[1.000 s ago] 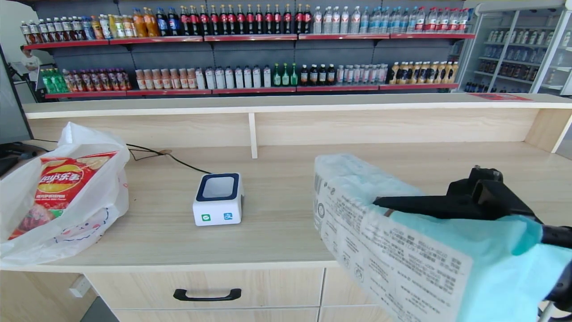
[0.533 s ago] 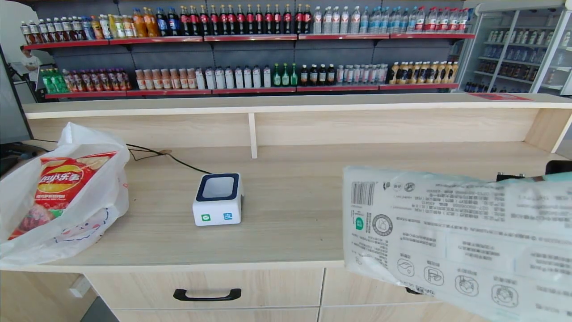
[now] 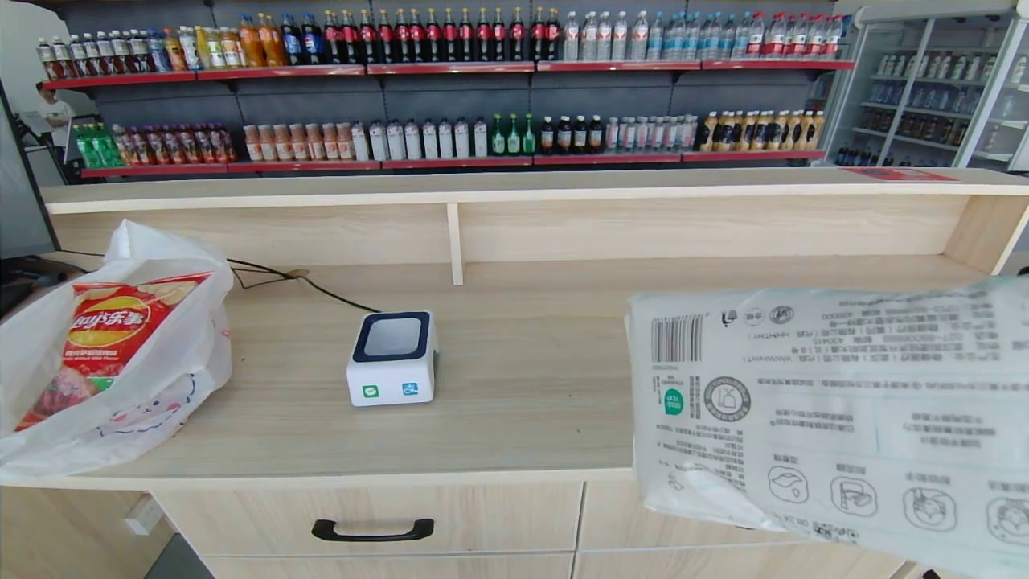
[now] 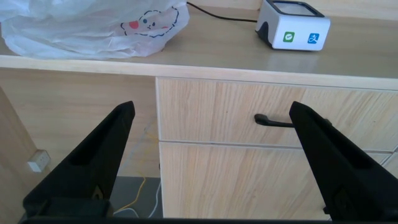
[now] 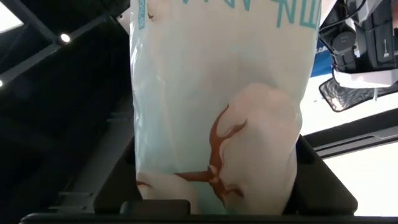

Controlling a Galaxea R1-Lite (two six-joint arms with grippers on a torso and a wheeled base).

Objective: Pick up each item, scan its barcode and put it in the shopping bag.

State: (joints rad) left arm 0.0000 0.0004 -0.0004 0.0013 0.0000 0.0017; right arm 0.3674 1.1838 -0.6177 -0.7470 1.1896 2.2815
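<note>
You're holding pale-blue soft pack (image 3: 828, 426) clamped in right gripper (image 5: 217, 168), barcode (image 3: 675, 339) facing up, probably locating it before scanner (image 3: 393, 358); left gripper (image 4: 212, 112) idling, spread wide.

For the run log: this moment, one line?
right gripper: shut on pack, barcode showing; left gripper: open; scanner: on counter; shopping bag: chips inside

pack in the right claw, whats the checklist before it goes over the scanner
1. Pack gripped in right claw: ok.
2. Barcode facing the scanner: not ok, it faces the head camera.
3. Scanner window uncovered: ok.
4. Shopping bag mouth open: cannot tell.
5. Left claw open, in front of the counter, out of the way: ok.
</note>
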